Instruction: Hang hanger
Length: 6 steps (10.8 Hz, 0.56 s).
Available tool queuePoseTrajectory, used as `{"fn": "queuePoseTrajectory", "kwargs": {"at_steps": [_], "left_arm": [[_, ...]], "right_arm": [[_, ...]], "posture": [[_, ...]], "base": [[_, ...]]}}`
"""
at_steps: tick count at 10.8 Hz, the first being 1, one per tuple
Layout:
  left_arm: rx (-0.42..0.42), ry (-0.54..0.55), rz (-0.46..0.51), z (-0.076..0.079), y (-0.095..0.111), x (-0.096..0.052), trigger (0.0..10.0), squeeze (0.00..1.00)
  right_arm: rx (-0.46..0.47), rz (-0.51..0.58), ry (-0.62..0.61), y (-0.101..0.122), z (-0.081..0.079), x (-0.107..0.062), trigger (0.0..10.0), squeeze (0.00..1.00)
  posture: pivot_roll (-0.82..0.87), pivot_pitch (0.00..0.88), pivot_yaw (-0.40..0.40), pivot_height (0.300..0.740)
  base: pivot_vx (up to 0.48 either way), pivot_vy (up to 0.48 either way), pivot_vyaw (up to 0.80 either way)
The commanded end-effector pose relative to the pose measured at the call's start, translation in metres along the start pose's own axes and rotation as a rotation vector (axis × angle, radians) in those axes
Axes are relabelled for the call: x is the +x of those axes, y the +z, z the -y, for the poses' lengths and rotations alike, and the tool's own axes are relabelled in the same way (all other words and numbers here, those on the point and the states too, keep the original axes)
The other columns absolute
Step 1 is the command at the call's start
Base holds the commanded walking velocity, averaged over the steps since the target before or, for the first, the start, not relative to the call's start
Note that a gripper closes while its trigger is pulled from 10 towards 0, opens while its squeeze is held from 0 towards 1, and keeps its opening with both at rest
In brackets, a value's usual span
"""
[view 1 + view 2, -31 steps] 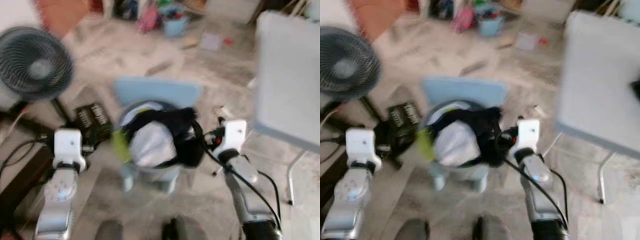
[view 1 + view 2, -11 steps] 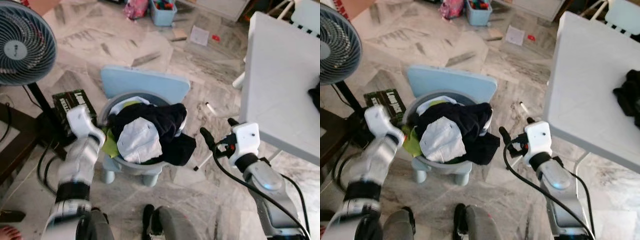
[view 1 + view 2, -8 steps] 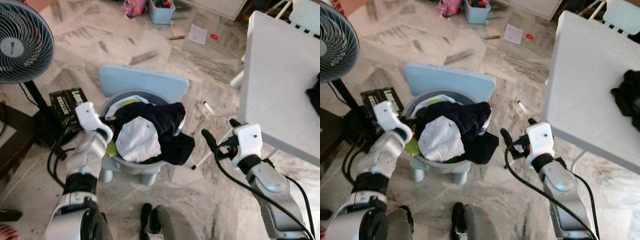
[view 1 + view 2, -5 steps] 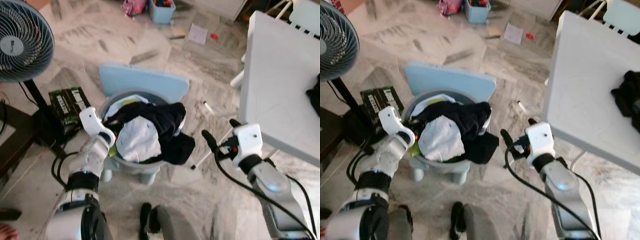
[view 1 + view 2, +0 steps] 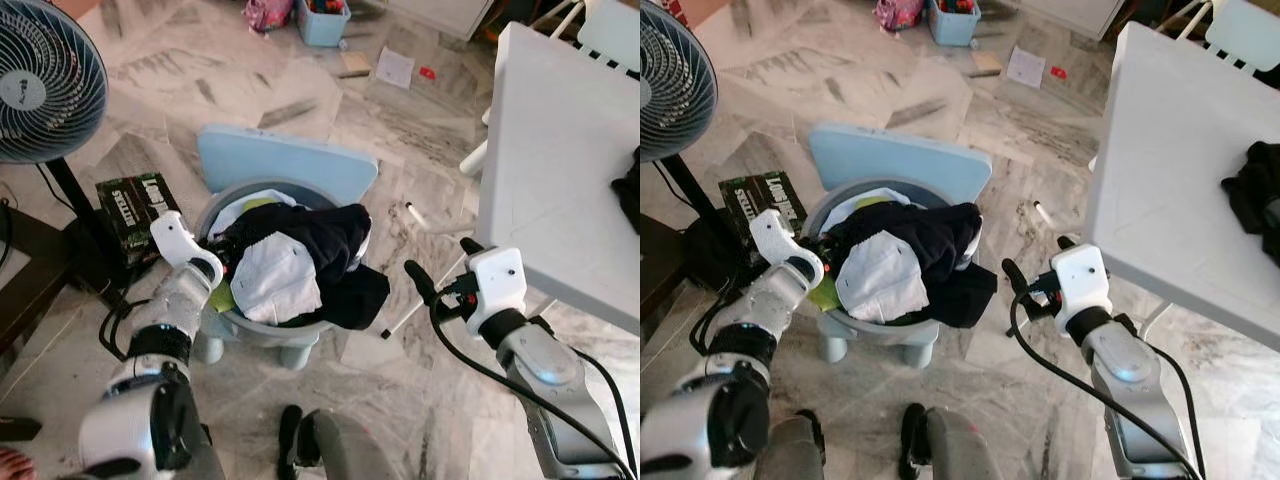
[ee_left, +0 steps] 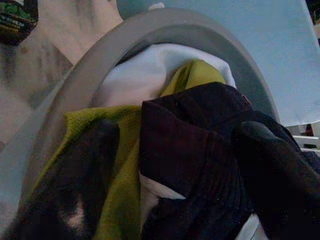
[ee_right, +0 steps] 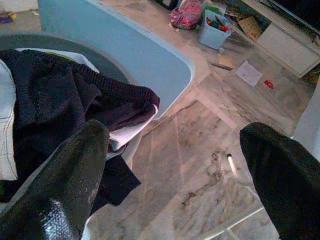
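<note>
grey laundry basket [image 5: 222,318] on pale blue chair [image 5: 285,168], heaped with dark, white, yellow-green clothes [image 5: 300,262]

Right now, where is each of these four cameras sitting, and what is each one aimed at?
Left eye view: on the head, looking down at a basket of clothes on a blue chair; both silver arms show.
Right eye view: the head's other eye, same scene, plus a white table.
Left wrist view: on the left arm, looking along the open left gripper into the basket at dark and green cloth.
Right wrist view: on the right arm, the open right gripper facing the chair and marble floor.
All four share the basket.
</note>
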<state>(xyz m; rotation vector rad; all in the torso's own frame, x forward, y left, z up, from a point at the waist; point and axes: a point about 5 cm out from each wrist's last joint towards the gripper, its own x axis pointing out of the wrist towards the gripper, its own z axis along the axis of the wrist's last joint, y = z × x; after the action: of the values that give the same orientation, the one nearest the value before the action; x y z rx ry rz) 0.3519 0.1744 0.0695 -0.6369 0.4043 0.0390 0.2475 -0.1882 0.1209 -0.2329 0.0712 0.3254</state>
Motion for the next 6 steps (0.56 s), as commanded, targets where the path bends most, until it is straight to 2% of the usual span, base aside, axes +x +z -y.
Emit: {"fn": "queuePoseTrajectory", "kwargs": {"at_steps": [1, 2, 3, 4, 5, 6], "left_arm": [[-0.009, -0.007, -0.031, 0.002, -0.008, 0.001, 0.0, 0.00], [0.080, -0.023, -0.064, 0.002, -0.014, 0.001, 0.0, 0.00], [0.199, -0.031, -0.045, 0.004, -0.012, 0.002, 8.5, 0.00], [0.201, -0.062, -0.025, 0.010, -0.012, 0.003, 10.0, 0.00], [0.245, -0.104, -0.025, 0.017, -0.015, 0.003, 10.0, 0.00], [0.294, -0.118, -0.020, 0.021, -0.018, 0.002, 10.0, 1.00]], "right_arm": [[-0.018, -0.012, -0.003, 0.000, 0.003, -0.004, 10.0, 0.00], [-0.021, -0.009, -0.008, 0.001, 0.004, -0.002, 10.0, 0.00], [-0.022, -0.008, -0.009, 0.001, 0.004, -0.002, 10.0, 0.00], [-0.023, -0.008, -0.010, 0.001, 0.004, -0.001, 10.0, 0.00], [-0.024, -0.002, -0.009, 0.002, 0.003, 0.000, 10.0, 0.00], [-0.025, 0.003, -0.010, 0.002, 0.003, 0.001, 10.0, 0.00]], "posture": [[-0.20, 0.214, -0.249, 0.740], [-0.20, 0.210, -0.248, 0.740], [-0.19, 0.210, -0.247, 0.740], [-0.19, 0.208, -0.249, 0.740], [-0.19, 0.206, -0.249, 0.740], [-0.19, 0.206, -0.248, 0.740]], "base": [[0.000, 0.000, 0.00], [0.000, 0.000, 0.00], [0.000, 0.000, 0.00], [0.000, 0.000, 0.00], [0.000, 0.000, 0.00], [0.000, 0.000, 0.00]]}}
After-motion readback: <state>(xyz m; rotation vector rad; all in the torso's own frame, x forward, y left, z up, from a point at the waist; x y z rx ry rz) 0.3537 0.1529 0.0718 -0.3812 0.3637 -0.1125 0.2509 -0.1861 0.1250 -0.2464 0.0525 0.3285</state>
